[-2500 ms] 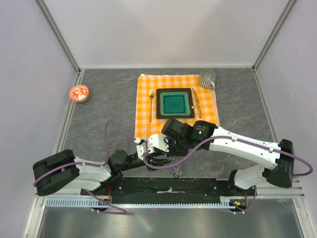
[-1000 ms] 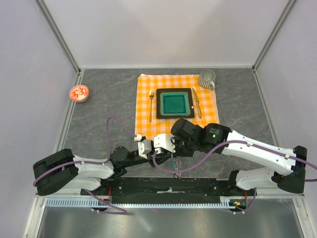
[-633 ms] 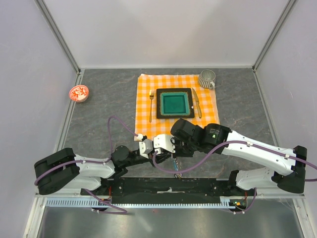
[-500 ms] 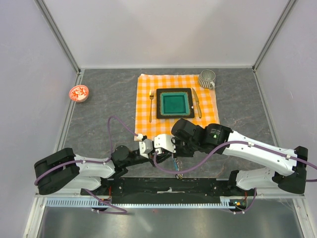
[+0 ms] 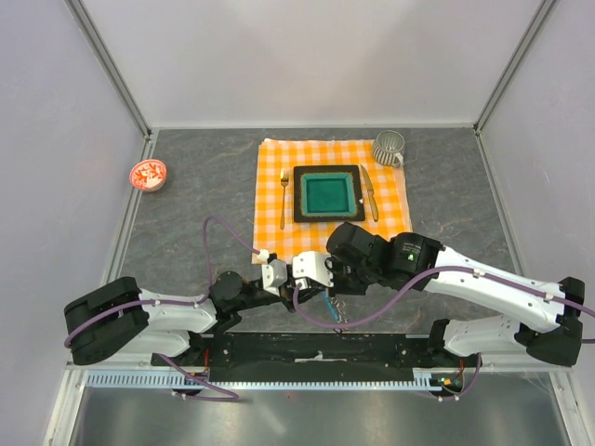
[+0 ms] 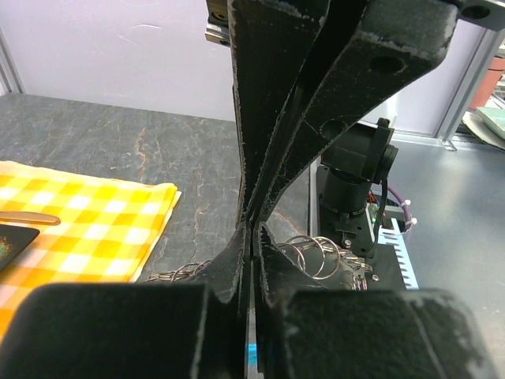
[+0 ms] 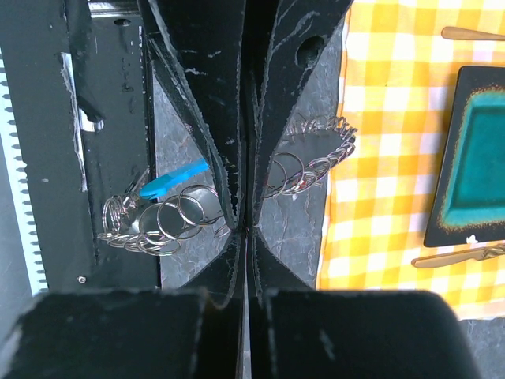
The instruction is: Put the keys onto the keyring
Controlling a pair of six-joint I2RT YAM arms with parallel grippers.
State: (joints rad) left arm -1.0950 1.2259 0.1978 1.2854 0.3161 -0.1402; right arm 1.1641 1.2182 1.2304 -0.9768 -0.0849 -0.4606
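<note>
Shiny metal wire keyring (image 7: 163, 227), seemingly woven cloth (image 7: 379, 118)

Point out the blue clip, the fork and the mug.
blue clip (image 7: 175, 178): right wrist view, on the middle of its curved body.
fork (image 5: 284, 200): top view, on its handle.
mug (image 5: 388, 146): top view, on the middle of the cup.

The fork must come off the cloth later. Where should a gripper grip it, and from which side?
Probably its handle, the end nearer the arms, from above with jaws across it. The fork lies flat on the cloth, tines pointing away; its left side is bare, the plate close on its right.
</note>
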